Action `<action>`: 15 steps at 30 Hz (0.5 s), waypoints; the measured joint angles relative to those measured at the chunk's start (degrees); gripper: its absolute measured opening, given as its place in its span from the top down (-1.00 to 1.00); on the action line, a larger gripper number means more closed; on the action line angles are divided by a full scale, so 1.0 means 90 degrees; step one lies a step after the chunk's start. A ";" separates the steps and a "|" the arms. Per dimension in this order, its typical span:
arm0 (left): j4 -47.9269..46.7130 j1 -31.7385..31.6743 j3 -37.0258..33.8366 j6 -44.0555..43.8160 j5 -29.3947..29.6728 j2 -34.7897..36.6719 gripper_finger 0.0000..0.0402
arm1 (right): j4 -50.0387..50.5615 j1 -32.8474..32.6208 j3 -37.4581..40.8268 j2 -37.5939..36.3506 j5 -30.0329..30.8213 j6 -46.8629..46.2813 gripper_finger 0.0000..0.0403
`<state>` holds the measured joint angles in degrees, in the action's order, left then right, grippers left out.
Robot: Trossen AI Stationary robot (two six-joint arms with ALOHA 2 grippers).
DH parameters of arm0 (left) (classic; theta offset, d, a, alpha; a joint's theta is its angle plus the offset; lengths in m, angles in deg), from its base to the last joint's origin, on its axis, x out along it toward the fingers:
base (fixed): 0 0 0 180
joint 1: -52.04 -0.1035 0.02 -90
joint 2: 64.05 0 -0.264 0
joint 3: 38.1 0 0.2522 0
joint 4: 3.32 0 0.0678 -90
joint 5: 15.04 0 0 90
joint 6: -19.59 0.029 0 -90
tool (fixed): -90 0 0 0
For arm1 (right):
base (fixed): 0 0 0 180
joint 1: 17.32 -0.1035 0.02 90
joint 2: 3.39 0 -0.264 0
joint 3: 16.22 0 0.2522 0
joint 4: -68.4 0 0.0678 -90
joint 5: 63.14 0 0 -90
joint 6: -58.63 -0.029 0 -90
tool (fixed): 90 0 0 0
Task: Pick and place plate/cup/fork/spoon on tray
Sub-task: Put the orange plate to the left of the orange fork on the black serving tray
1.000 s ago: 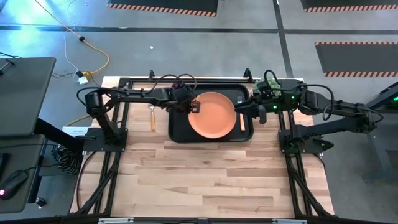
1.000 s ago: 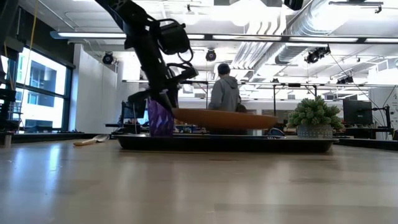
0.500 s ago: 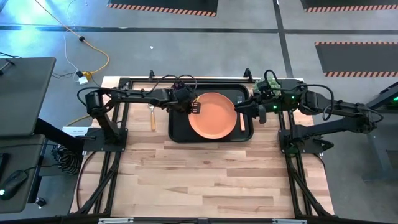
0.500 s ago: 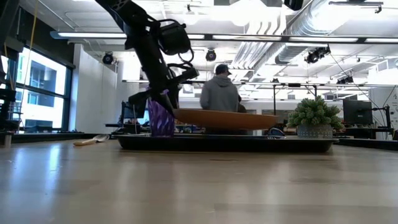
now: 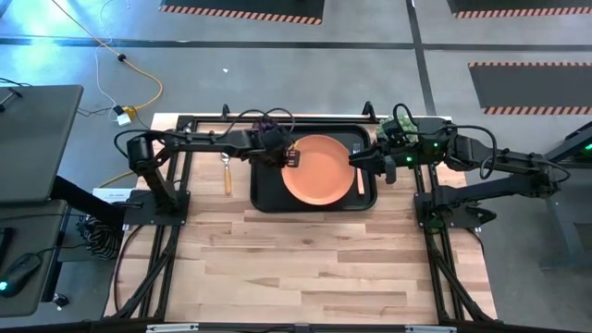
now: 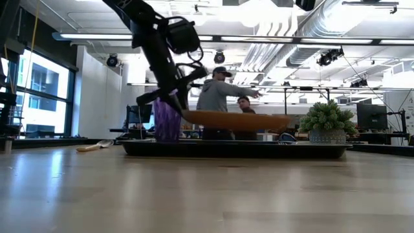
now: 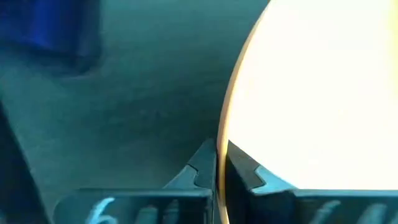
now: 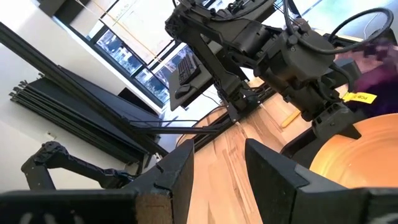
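The orange plate (image 5: pixel 321 170) is over the black tray (image 5: pixel 264 190), and my left gripper (image 5: pixel 289 159) is shut on its left rim. In the low view the plate (image 6: pixel 239 120) sits tilted above the tray's rim (image 6: pixel 233 147), its left side higher. The purple cup (image 6: pixel 166 119) stands on the tray's left part, close to my left gripper. An orange-handled utensil (image 5: pixel 361 181) lies on the tray right of the plate. Another (image 5: pixel 228 176) lies on the table left of the tray. I cannot tell which is fork or spoon. My right gripper (image 5: pixel 357 159) is open and empty over the tray's right part. My left gripper pinches the plate's left rim (image 7: pixel 221 149) between its two fingers, one on each face of the plate. The fingers come from the table's left, slanting down. The plate's left side is raised. Whether its right side rests on the tray, I cannot tell.
A small potted plant (image 5: pixel 404 124) stands at the table's far right corner, behind my right arm. The near half of the wooden table (image 5: pixel 305 268) is bare wood. People stand in the room beyond the table (image 6: pixel 217 103).
My left gripper has gone up a little with the plate's left rim, and the plate has shifted slightly toward the table's right edge.
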<state>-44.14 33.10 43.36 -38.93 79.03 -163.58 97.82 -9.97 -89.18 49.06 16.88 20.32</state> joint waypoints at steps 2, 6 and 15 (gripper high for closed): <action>-0.0019 0.0002 0.0076 0.0066 0.0006 0.0016 1.00 | 0.0000 0.0000 0.0000 0.0000 0.0000 0.0000 0.33; -0.0292 0.0002 0.0173 0.0060 0.0018 0.0016 1.00 | 0.0000 0.0000 0.0000 0.0000 0.0000 0.0000 0.33; -0.0869 0.0437 0.0242 -0.0368 0.0299 0.0126 1.00 | 0.0000 -0.0002 0.0000 0.0000 0.0000 -0.0005 0.33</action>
<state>-51.96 37.03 45.54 -42.25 81.73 -162.45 97.82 -9.99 -89.18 49.06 16.88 20.28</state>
